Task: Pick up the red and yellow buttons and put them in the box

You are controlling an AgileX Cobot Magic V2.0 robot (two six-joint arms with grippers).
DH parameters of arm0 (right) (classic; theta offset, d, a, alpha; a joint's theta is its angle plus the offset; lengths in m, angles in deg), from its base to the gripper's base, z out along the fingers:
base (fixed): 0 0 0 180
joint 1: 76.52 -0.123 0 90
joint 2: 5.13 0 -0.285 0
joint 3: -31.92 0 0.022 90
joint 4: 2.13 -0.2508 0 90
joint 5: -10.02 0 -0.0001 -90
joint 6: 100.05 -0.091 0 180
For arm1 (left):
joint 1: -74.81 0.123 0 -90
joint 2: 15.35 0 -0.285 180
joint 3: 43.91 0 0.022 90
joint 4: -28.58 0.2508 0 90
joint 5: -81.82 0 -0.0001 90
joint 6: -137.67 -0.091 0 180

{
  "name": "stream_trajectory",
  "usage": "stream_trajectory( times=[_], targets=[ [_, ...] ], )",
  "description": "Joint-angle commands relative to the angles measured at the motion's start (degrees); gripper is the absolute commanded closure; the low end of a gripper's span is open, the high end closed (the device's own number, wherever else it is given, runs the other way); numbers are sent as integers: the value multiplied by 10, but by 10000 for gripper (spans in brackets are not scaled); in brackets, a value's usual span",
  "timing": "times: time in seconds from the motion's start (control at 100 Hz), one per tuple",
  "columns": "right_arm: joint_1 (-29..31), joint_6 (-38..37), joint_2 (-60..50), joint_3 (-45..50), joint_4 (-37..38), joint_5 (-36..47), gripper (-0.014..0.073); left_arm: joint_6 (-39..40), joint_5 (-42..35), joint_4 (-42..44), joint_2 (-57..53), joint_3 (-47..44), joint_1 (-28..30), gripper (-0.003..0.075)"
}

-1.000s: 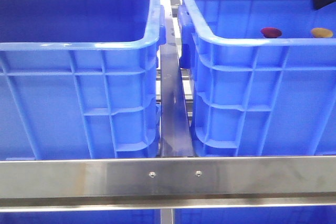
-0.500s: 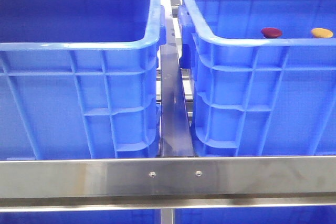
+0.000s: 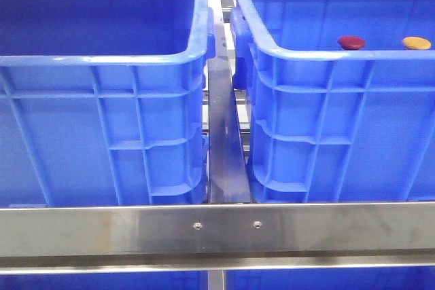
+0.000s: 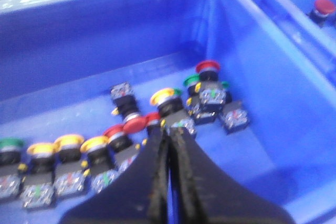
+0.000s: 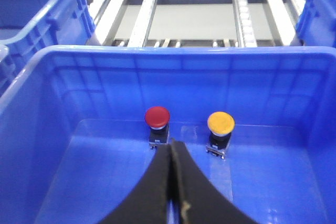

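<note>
The dark red button (image 3: 351,42) and the yellow button (image 3: 416,43) stand side by side inside the right-hand box (image 3: 326,53), whose inner wall is smooth. In the right wrist view the red button (image 5: 157,116) and the yellow button (image 5: 220,123) sit upright on the box floor (image 5: 105,182). My right gripper (image 5: 172,142) is shut and empty, just short of the red button. My left gripper (image 4: 168,131) is shut and empty, over a row of buttons in the other crate. Neither gripper shows in the front view.
The left blue crate (image 3: 102,59) has smooth inner walls and holds several push-buttons with red, yellow and green caps (image 4: 136,124) along its floor. A steel rail (image 3: 217,229) crosses in front of both crates. Roller conveyor tracks (image 5: 247,19) lie beyond the box.
A dark part of the right arm at the top right of the front view a second ago has moved out of that view. The buttons and crates have not moved.
</note>
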Motion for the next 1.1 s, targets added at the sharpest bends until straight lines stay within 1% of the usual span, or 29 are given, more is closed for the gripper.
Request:
stream_trajectory(
  times=[0.0, 0.19, 0.33, 0.54, 0.67, 1.09],
  targets=[
    [-1, 4, -47, 11, -14, 25, 654, 8, -62, -2, -32, -17, 0, 741],
    [-1, 4, -149, 77, -14, 20, 654, 8, -103, -2, -106, -96, 0, 741],
    [-1, 4, -217, 122, -14, 9, 654, 8, -105, -11, -163, -135, 0, 741],
    [-1, 5, -299, 165, -14, -30, 654, 7, -104, -11, -241, -177, 0, 740],
    [-1, 5, -317, 170, -14, -42, 654, 7, -99, -11, -268, -189, 0, 740],
    [-1, 5, -317, 170, -14, -56, 654, 7, -92, -11, -269, -189, 0, 740]
  ],
)
